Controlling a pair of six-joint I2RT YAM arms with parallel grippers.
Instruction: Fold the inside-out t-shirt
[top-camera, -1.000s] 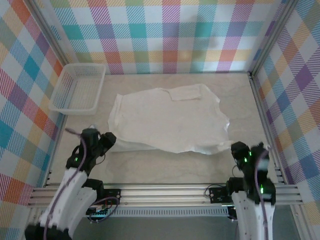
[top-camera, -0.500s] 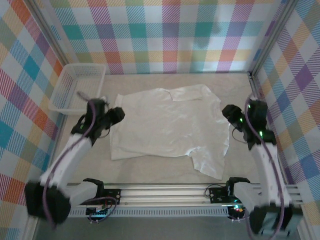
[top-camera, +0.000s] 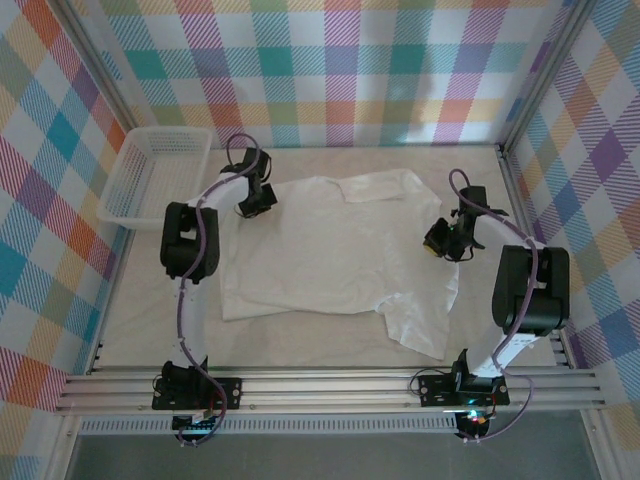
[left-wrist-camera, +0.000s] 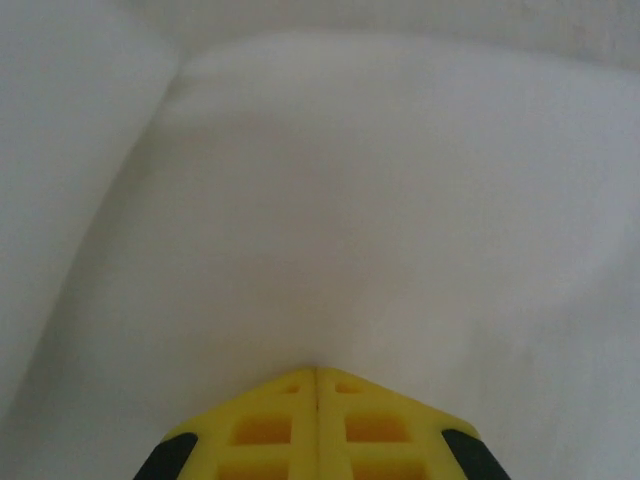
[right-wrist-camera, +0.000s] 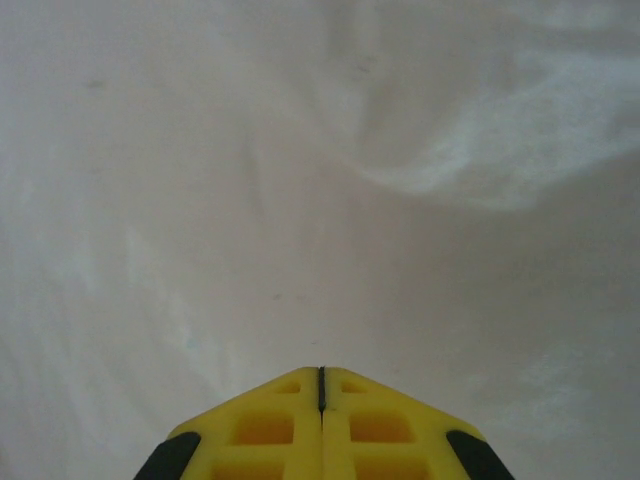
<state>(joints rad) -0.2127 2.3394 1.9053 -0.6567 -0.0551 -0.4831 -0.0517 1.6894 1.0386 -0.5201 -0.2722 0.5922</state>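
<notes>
From the top camera I see the inside-out t-shirt (top-camera: 340, 250) spread flat across the middle of the counter (top-camera: 300, 345). Its body lies toward the far edge, and one loose flap hangs down toward the near right. A white lattice basket (top-camera: 170, 131) sits in the far left corner, apart from the shirt.

The left claw (top-camera: 258, 198) is down at the shirt's far left edge, with its arm bent back over it. The right claw (top-camera: 438, 240) is at the shirt's right edge, near the right side of the counter.

On the left wrist camera, the left claw (left-wrist-camera: 317, 372) is clenched. Its yellow fingers (left-wrist-camera: 265, 430) press flat against each other, tips right on smooth white cloth with a soft fold running off to the upper left. I cannot tell whether any fabric is pinched between them.

On the right wrist camera, the right claw (right-wrist-camera: 321, 375) is clenched too, with only a hairline seam between the fingers (right-wrist-camera: 380, 430). Its tips point at lightly wrinkled white cloth. Here too I cannot tell whether it has caught the shirt.
</notes>
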